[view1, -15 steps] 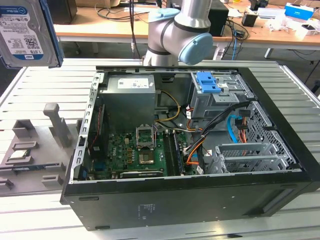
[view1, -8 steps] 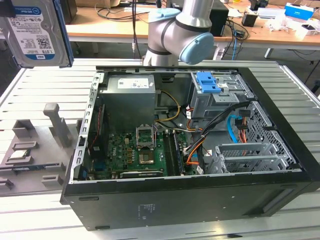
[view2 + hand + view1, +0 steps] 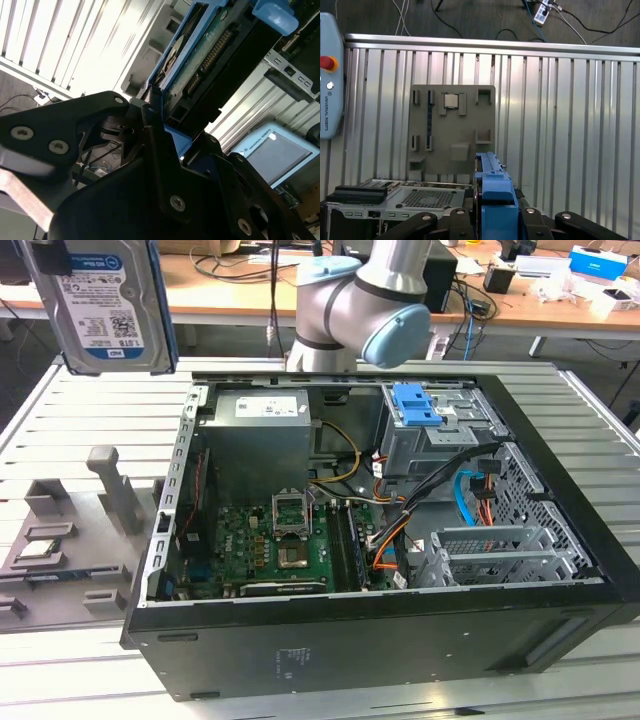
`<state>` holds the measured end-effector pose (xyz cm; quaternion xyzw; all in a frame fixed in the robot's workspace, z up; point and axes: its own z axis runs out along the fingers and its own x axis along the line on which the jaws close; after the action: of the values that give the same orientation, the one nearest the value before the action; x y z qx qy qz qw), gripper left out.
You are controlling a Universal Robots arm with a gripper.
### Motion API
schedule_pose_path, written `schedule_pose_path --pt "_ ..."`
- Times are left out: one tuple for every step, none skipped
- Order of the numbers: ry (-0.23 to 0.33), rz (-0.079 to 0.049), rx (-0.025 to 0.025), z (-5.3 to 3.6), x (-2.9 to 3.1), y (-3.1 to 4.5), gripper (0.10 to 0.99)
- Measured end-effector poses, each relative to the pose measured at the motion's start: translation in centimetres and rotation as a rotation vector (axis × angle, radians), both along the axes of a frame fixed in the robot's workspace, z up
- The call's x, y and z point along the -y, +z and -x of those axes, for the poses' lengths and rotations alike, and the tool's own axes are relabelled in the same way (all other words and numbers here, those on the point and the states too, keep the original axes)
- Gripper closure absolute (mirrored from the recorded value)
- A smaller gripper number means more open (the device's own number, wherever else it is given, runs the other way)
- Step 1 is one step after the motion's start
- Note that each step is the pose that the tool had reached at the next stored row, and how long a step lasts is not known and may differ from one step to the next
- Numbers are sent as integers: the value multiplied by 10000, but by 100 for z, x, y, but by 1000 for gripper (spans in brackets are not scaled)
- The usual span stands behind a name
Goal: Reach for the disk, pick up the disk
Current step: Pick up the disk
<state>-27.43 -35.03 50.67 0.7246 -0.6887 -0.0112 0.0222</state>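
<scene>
Currently you are holding the disk [image 3: 110,305] high in the air, well above the tabletop [image 3: 90,410], toward the exterior view's left of the open case [image 3: 400,640]. Jaws: clamping the disk by its blue side rails, edge-on, in both wrist views. Hazard: smooth plastic rails are giving little bite; a jolt may be enough to drop it onto the grey fixture [image 3: 60,540].

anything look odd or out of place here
Only the disk: it hangs in the air at the exterior view's top left, above the table and outside the open case, clamped in the hand. Loose cables cross inside the case, but nothing looks spilled or broken.
</scene>
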Motion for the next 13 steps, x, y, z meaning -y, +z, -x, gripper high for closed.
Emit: schedule_pose_path --pt "1 0 -3 -79 -4 1 718" --pt "0 0 -3 -150 -8 1 718" --pt "-1 1 -4 -210 -11 1 718" --pt "1 0 -5 -266 -14 0 718" --pt "1 1 -6 -317 -17 1 718" --pt "0 1 -7 -371 -20 1 718" --pt "0 1 -8 -426 -24 1 718" --pt "0 0 -8 -484 -27 0 718" --pt "2 0 -9 -540 -29 0 718" --pt "0 0 -11 -605 -33 1 718" --pt "0 1 -12 -688 -37 1 718" --pt "2 0 -12 -737 -40 0 718" --pt "1 1 -13 -766 -42 0 718"
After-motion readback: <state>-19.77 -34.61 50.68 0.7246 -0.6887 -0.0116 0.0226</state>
